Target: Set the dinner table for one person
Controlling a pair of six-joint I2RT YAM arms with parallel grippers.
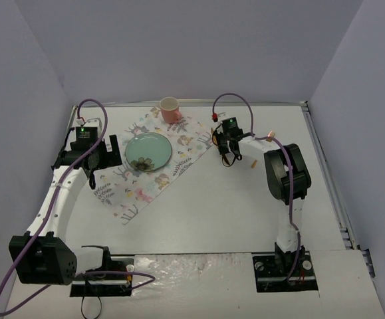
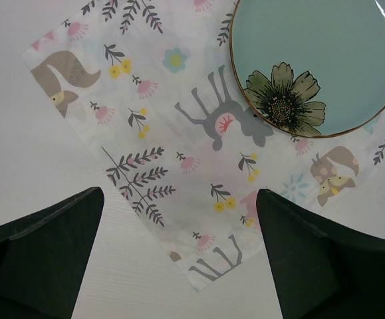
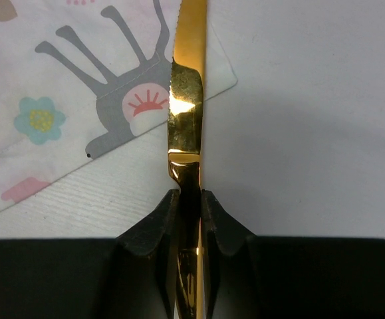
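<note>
The white dinner table [image 1: 212, 212] carries a patterned placemat [image 1: 145, 183] with a teal flower plate [image 1: 148, 150] on it. A pink cup [image 1: 170, 108] stands at the mat's far corner. My right gripper [image 1: 227, 151] is shut on a gold knife [image 3: 187, 100]. The blade points ahead over the mat's right corner [image 3: 59, 86], with bare table [image 3: 312, 119] to its right. My right gripper's jaws [image 3: 189, 199] clamp the handle. My left gripper [image 1: 104, 156] is open and empty. It hovers over the mat's left edge [image 2: 179, 133], near the plate [image 2: 325, 60].
A small orange-pink piece [image 1: 254, 162] lies on the table just right of my right gripper. Grey walls enclose the table on three sides. The arm bases stand at the near edge.
</note>
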